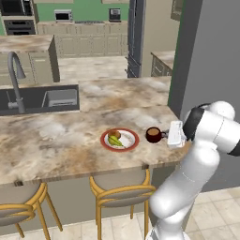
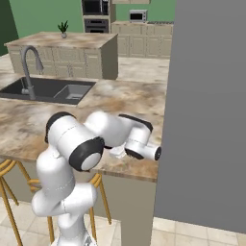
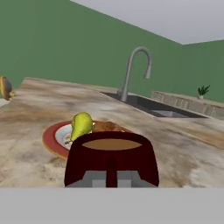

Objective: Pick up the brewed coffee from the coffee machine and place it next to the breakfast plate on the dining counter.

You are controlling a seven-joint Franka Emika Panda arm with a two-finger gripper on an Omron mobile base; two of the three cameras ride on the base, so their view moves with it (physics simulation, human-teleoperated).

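Observation:
The brewed coffee (image 1: 153, 134), a dark maroon mug of light brown liquid, sits low on the dining counter (image 1: 56, 140), just right of the breakfast plate (image 1: 120, 139). Its handle points right, toward my gripper (image 1: 164, 136). In the hand view the mug (image 3: 111, 157) is very close, and its handle runs down between my two grey fingertips (image 3: 94, 177), which press in on it. The red-rimmed plate (image 3: 54, 136), holding a yellow pear-like piece, lies directly behind the mug. A small dark box (image 1: 115, 14) on the far back counter could be the coffee machine; it is too small to tell.
A dark sink (image 1: 40, 99) with a curved grey faucet (image 1: 15, 77) is set into the counter at the left. A grey wall (image 1: 211, 56) rises close on the right of my arm. Yellow-framed stools (image 1: 123, 193) stand under the counter's near edge.

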